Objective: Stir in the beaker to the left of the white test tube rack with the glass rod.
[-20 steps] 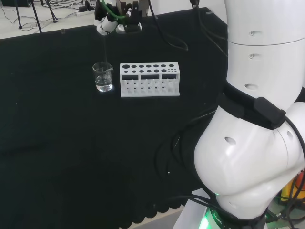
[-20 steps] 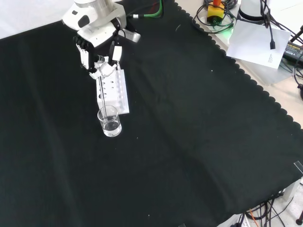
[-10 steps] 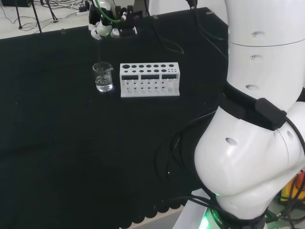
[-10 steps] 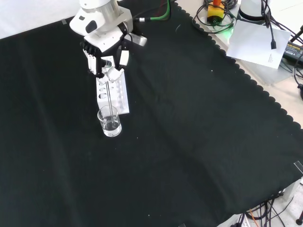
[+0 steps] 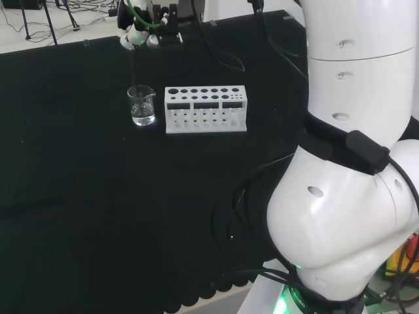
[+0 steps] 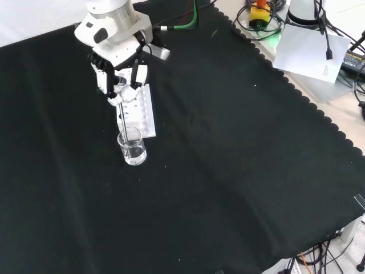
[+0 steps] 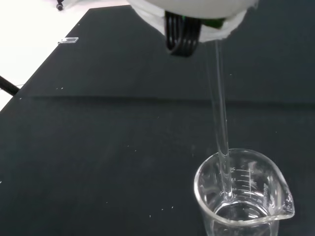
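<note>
I see the hand above the far end of the rack in the front view, fingers curled round the top of the rod. The rod hangs down from the grasp, close to upright, and its lower end is inside the beaker.

Wrist view: the rod enters the beaker just inside the rim on the side away from the spout, and its tip sits low in the vessel. There is clear liquid in the bottom of the beaker. I cannot tell whether the tip touches the glass floor.

Head view: the beaker stands on the cloth just left of the rack, apart from it. The hand is high, near the far edge of the cloth, above and slightly behind the beaker; the rod shows as a faint line from it down to the beaker's rim.

The rack's holes look unfilled from the head view.
</note>
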`<act>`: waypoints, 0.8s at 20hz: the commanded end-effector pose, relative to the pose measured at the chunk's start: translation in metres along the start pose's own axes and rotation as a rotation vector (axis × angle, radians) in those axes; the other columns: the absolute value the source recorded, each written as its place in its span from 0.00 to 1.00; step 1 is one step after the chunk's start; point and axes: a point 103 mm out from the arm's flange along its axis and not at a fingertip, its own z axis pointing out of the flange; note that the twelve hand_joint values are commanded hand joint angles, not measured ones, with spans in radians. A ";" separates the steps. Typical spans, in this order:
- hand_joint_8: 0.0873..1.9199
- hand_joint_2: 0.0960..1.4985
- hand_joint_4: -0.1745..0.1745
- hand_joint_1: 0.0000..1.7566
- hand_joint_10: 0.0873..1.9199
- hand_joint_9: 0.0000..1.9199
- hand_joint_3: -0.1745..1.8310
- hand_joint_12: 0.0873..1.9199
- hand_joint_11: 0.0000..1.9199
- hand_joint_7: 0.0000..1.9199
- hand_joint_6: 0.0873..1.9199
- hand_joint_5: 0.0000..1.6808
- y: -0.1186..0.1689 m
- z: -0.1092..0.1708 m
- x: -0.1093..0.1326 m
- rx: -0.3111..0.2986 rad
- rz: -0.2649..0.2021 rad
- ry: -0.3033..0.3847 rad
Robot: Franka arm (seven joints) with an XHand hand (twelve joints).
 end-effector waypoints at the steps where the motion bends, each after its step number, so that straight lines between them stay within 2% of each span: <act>1: 0.54 0.47 0.00 0.75 0.40 0.85 0.37 0.34 0.84 0.62 0.24 0.69 -0.008 -0.005 -0.008 -0.004 0.022 0.011; 9: 0.53 0.47 0.00 0.75 0.40 0.85 0.37 0.34 0.84 0.62 0.24 0.69 -0.038 -0.011 -0.011 -0.002 0.049 -0.013; 16: 0.54 0.47 0.00 0.75 0.40 0.85 0.37 0.34 0.84 0.62 0.24 0.70 -0.035 0.000 0.002 0.016 0.027 -0.014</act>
